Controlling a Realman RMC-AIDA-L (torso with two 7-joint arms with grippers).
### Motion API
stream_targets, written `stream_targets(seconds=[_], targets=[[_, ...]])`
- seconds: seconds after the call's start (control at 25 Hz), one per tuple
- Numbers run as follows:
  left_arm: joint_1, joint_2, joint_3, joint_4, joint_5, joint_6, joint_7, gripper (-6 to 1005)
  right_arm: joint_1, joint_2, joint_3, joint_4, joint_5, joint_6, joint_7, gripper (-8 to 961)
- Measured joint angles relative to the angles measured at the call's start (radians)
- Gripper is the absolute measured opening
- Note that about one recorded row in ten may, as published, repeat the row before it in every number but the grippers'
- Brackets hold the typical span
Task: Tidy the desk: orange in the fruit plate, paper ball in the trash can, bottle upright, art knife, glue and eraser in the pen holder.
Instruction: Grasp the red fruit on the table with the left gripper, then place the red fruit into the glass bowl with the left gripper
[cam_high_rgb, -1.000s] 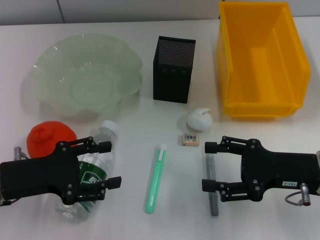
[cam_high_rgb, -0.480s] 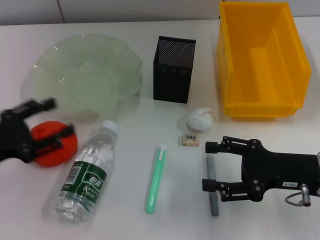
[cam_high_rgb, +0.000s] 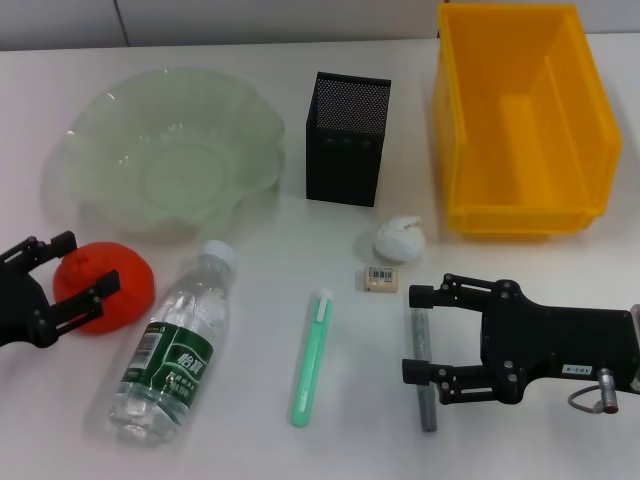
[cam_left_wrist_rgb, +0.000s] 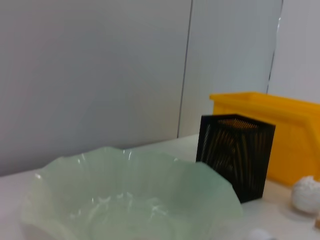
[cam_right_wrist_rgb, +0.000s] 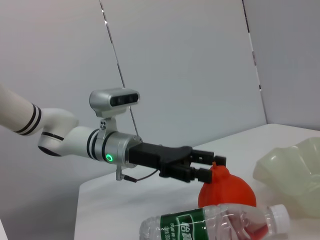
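At the lower left edge of the head view, the left gripper (cam_high_rgb: 82, 268) has its black fingers spread at the top of the knobbly red-orange round orange (cam_high_rgb: 110, 285), which sits on the white counter (cam_high_rgb: 260, 250); whether the fingers press the fruit cannot be told, and the orange rests on the counter just below the large pale green translucent fruit plate (cam_high_rgb: 165, 145) with its ruffled rim, in the upper left of the frame. Just right of the orange, the small clear plastic bottle (cam_high_rgb: 175, 345) with green label lies on its side, cap toward the plate. Near the lower centre lies a slim green art knife (cam_high_rgb: 311, 357). The square black mesh pen holder (cam_high_rgb: 347, 139) stands upright at upper centre, and the bright yellow rectangular trash can (cam_high_rgb: 525, 115) fills the upper right. Below them sit the crumpled white paper ball (cam_high_rgb: 400, 238) and, just below it, the tiny beige eraser (cam_high_rgb: 379, 279) with its barcode sticker. At lower right, the right gripper (cam_high_rgb: 418, 331) hovers with fingers released and wide apart, over a grey glue stick (cam_high_rgb: 424, 372) lying on the counter.
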Motion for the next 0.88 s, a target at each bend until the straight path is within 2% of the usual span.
stream_targets(seconds=[0.24,0.56,0.64,0.76,0.88], targets=[[-0.007,-0.004,0.000,-0.002,0.017,-0.063,-0.001,701,-0.001,-0.001,0.002,0.000,-0.001,0.001,0.001,843],[-0.011,-0.004,0.007,0.013,0.021,-0.083,-0.009,534,-0.003,-0.001,0.008,0.000,-0.003,0.001,0.003,842],[-0.004,-0.007,-0.004,0.033,0.012,-0.044,-0.008,492,-0.003,-0.002,0.008,0.000,-0.003,0.001,0.004,842],[0.001,-0.008,-0.027,0.069,-0.032,0.055,-0.007,272,-0.003,-0.002,0.009,0.000,-0.003,0.001,0.005,842],[0.000,-0.008,-0.031,0.103,-0.122,0.145,-0.013,246,-0.003,-0.002,0.010,0.000,-0.002,0.002,0.006,842]])
